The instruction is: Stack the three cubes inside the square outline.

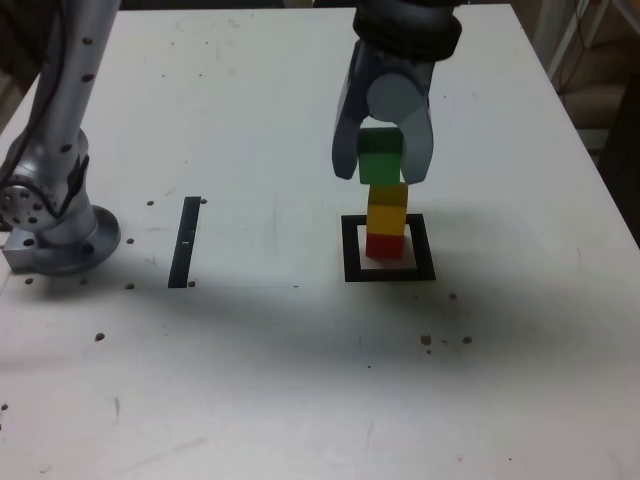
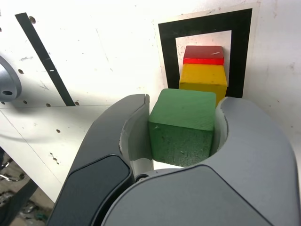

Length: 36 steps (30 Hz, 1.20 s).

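Observation:
The red cube (image 1: pixel 384 244) rests inside the square outline (image 1: pixel 389 273), and the yellow cube (image 1: pixel 387 207) sits on top of it. My gripper (image 1: pixel 383 172) is shut on the green cube (image 1: pixel 380 159), held right over the yellow one. I cannot tell whether the green cube touches the yellow one. The wrist view shows the green cube (image 2: pixel 183 125) clamped between both fingers, with the yellow cube (image 2: pixel 203 79), the red cube (image 2: pixel 203 54) and the square outline (image 2: pixel 167 52) beyond it.
A thin black strip (image 1: pixel 186 241) lies on the white table (image 1: pixel 250 380), to the exterior view's left of the outline. The arm's grey base (image 1: pixel 55 220) stands at the left edge. Small dark specks dot the tabletop.

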Tool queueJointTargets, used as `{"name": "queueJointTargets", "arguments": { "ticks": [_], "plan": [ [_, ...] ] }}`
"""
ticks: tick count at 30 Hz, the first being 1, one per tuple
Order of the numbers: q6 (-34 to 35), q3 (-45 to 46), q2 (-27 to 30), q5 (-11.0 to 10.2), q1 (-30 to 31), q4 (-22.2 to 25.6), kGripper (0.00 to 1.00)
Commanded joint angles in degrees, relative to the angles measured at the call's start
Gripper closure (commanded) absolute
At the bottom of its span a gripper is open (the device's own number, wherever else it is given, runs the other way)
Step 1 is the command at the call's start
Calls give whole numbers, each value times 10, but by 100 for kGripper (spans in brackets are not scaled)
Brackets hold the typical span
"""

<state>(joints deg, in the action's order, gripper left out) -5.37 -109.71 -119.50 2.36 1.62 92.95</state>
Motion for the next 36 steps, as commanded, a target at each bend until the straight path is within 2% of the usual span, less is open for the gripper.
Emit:
{"name": "queueJointTargets", "arguments": {
  "ticks": [1, 16, 18, 24, 26, 36],
  "plan": [
    [-1, -3, -4, 2, 1, 9, 73],
    [-4, -9, -23, 4, 3, 8, 73],
    [-9, -9, -25, 4, 3, 8, 64],
    [-24, -7, -30, 6, 3, 8, 8],
    [-24, -7, -31, 6, 3, 8, 3],
    [-25, -7, -27, 6, 3, 7, 1]
  ]
}}
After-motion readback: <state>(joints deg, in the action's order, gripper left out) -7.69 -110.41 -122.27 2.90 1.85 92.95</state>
